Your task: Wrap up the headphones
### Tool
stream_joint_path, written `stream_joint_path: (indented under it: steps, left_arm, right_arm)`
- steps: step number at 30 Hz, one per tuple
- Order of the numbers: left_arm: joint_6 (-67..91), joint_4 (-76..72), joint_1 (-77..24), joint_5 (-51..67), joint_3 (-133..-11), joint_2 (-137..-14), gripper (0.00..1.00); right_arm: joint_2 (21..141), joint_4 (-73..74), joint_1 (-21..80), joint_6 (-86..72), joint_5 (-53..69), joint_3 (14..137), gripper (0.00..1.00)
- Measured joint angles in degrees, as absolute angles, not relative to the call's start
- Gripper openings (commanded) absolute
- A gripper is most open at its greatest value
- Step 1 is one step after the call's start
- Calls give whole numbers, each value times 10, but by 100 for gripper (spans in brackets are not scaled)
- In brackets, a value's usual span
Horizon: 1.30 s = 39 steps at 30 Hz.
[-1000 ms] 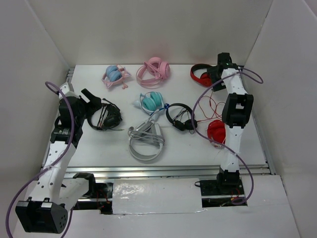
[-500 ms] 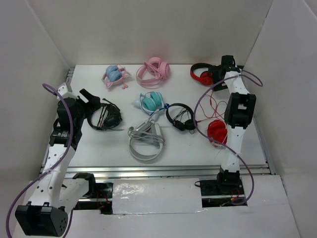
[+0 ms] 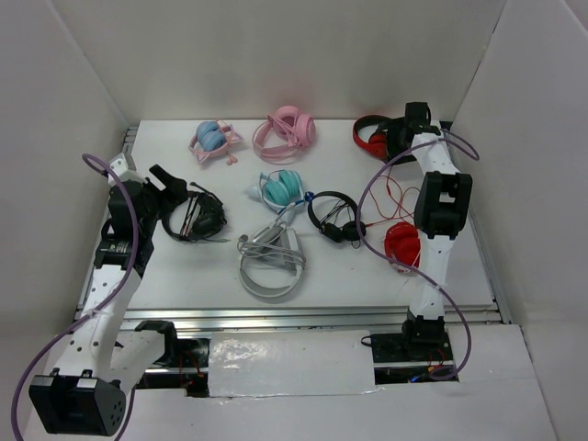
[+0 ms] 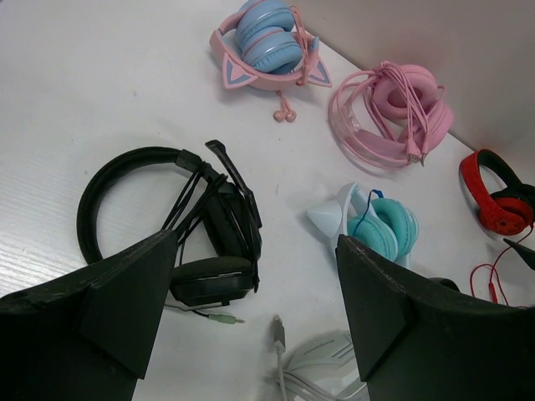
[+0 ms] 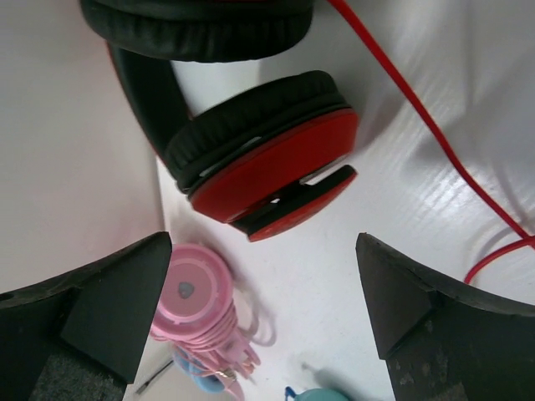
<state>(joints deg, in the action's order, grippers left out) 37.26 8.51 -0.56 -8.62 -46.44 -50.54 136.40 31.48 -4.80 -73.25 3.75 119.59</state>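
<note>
The headphones (image 3: 372, 140) lie at the back right of the table, with glossy red cups, black pads and a red-and-black band. Their thin red cable (image 3: 397, 193) trails loosely toward the front. My right gripper (image 3: 399, 140) hovers open just over them. In the right wrist view one red cup (image 5: 267, 167) lies just ahead of the open right gripper (image 5: 263, 251), with the cable (image 5: 418, 117) running off to the right. My left gripper (image 3: 170, 179) is open and empty at the far left. In its wrist view the left gripper (image 4: 255, 242) is above a black headset, and the headphones (image 4: 493, 196) show at the right edge.
A black headset (image 3: 195, 219) lies by the left gripper. A teal pair (image 3: 280, 188), a pink pair (image 3: 289, 129), a blue-and-pink pair (image 3: 213, 140), a white pair (image 3: 271, 262), a small black pair (image 3: 333, 216) and a compact red pair (image 3: 401, 243) are spread about. White walls enclose three sides.
My right gripper has shifted slightly over the red headphones at the back. The left arm has barely moved. Nothing was taken hold of.
</note>
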Motion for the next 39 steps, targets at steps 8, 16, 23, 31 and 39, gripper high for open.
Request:
stream_joint_path:
  steps: [8,16,23,31,39]
  left_arm:
    - [364,81,-6,-80,-462,-518,88]
    - [363,71,-6,-72,-456,-520,87]
    - [362,63,-6,-72,-456,-520,87]
    - [363,59,-6,-72,-455,-520,86]
    - [362,60,-6,-74,-453,-520,86]
  right_arm:
    - [1361,316,-64,-761,42,1198,100]
    - [1365,339,-84,-794,34,1245,100]
    - [1449,348,-81,-817,42,1331,100]
    - [1453,351,-68,-826,55,1289,100]
    - [1459,324,-50,-851,91,1289,99]
